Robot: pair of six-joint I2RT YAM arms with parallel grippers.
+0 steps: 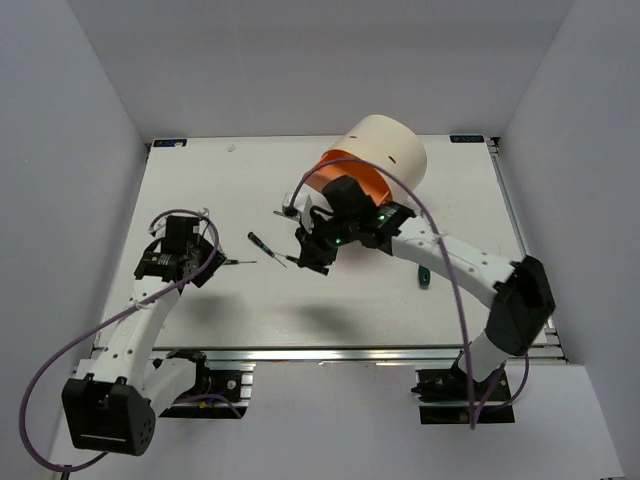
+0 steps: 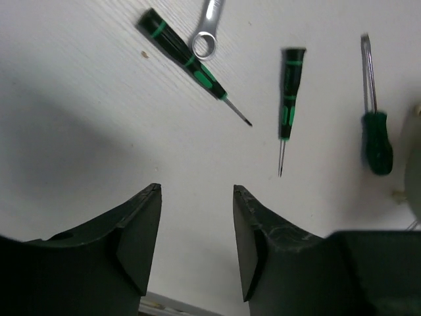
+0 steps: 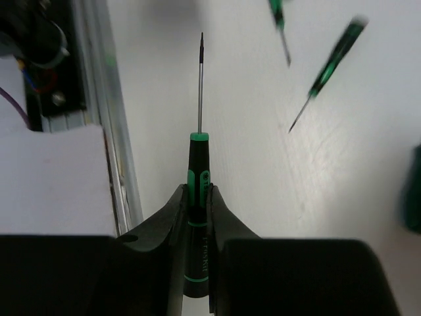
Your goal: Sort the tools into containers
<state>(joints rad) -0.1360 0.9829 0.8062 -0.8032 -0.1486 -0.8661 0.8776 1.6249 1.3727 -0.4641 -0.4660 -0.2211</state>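
1. Jaws of the right gripper [image 3: 197, 197] are clenched on a screwdriver [image 3: 198, 168] by its handle, just near-left of the tipped-over bucket.
2. Released and empty, the left gripper [image 2: 197, 197] hangs over the loose screwdrivers [image 2: 289, 92] and the wrench [image 2: 207, 29] on the table [image 2: 79, 131].
3. These tools are probably light, stiff and slick, so grasp mid-handle, never the thin shaft.
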